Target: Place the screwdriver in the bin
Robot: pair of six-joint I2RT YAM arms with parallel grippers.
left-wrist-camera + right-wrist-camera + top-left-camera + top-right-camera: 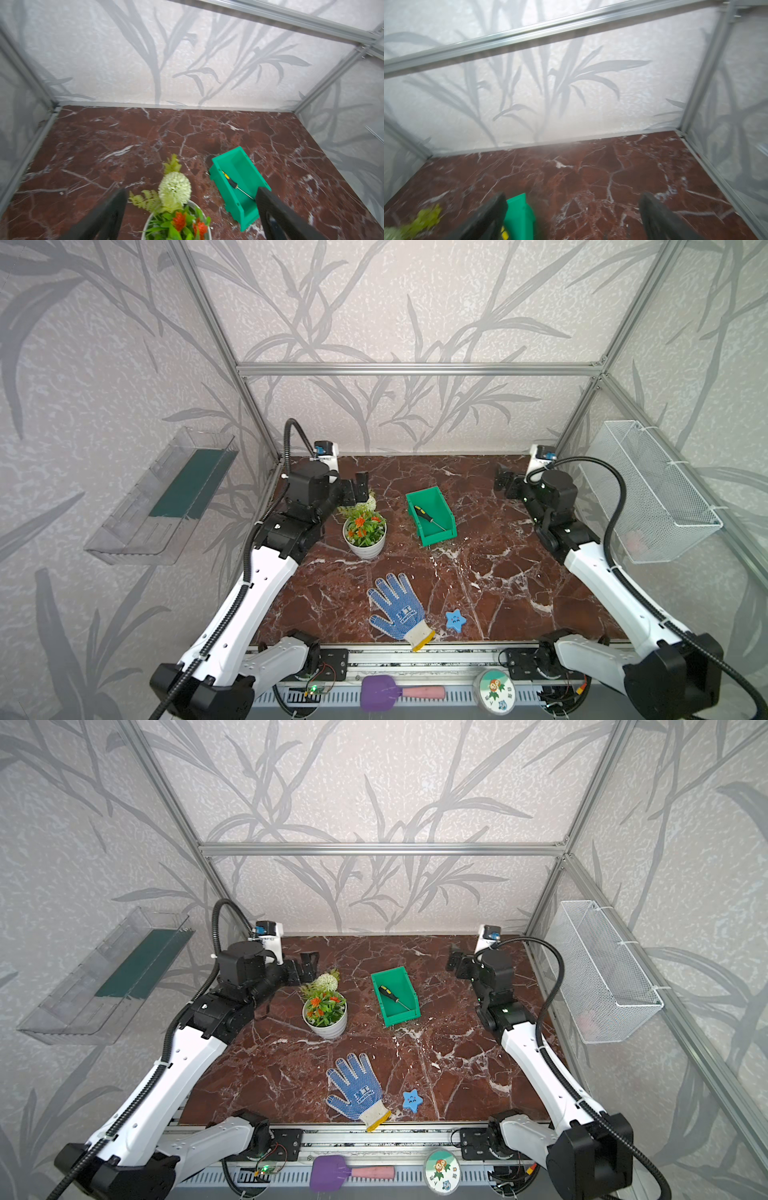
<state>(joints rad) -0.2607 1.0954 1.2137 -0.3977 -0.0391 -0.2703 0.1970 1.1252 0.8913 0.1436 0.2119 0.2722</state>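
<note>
The screwdriver (428,516) (395,997), black-handled with yellow accents and a thin silver shaft, lies slantwise inside the green bin (441,536) (402,1016), which stands on the marble top right of centre. In the left wrist view the screwdriver (232,182) rests on the floor of the bin (218,178). My left gripper (360,488) (308,965) (191,191) hovers open behind the flower pot, holding nothing. Over at the back right, well clear of the bin, my right gripper (503,481) (455,961) (573,195) is open and empty. The right wrist view catches just a corner of the bin (519,212).
A white pot of flowers (365,535) stands left of the bin. A blue glove (397,610) and a blue star (455,620) lie near the front edge. A wire basket (652,493) hangs on the right wall, a clear tray (166,497) on the left. A purple spatula (395,692) and a round tin (494,691) sit in front.
</note>
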